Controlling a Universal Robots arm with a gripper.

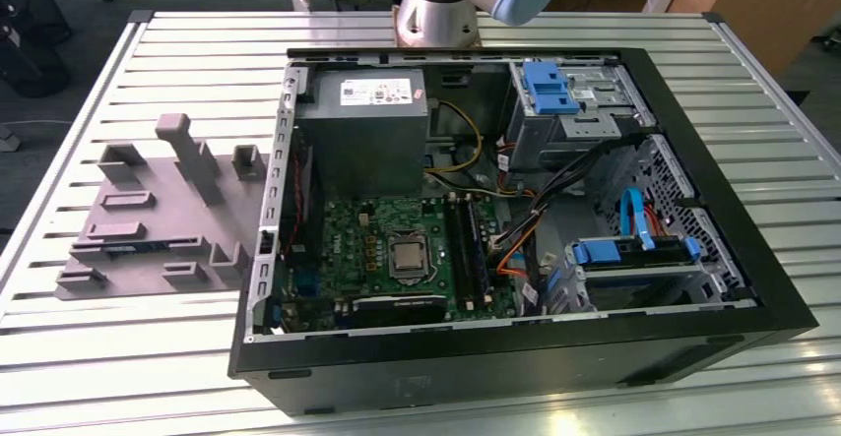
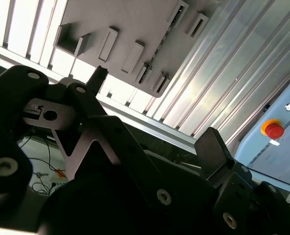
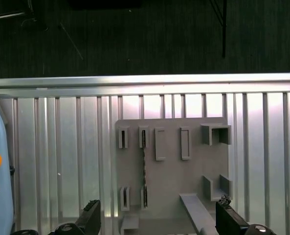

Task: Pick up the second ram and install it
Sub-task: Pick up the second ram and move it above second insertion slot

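The gripper, jaws spread wide and empty, hangs over the grey holder plate on the slatted table, where the second ram stands on edge in two slots.

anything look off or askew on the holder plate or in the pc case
Nothing stands out. The second ram lies straight between its blocks on the holder plate, the open pc case sits flat on the table, and the end effector is open and empty.

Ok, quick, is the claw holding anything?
Gripper: open, holding nothing; the ram sits in the holder.
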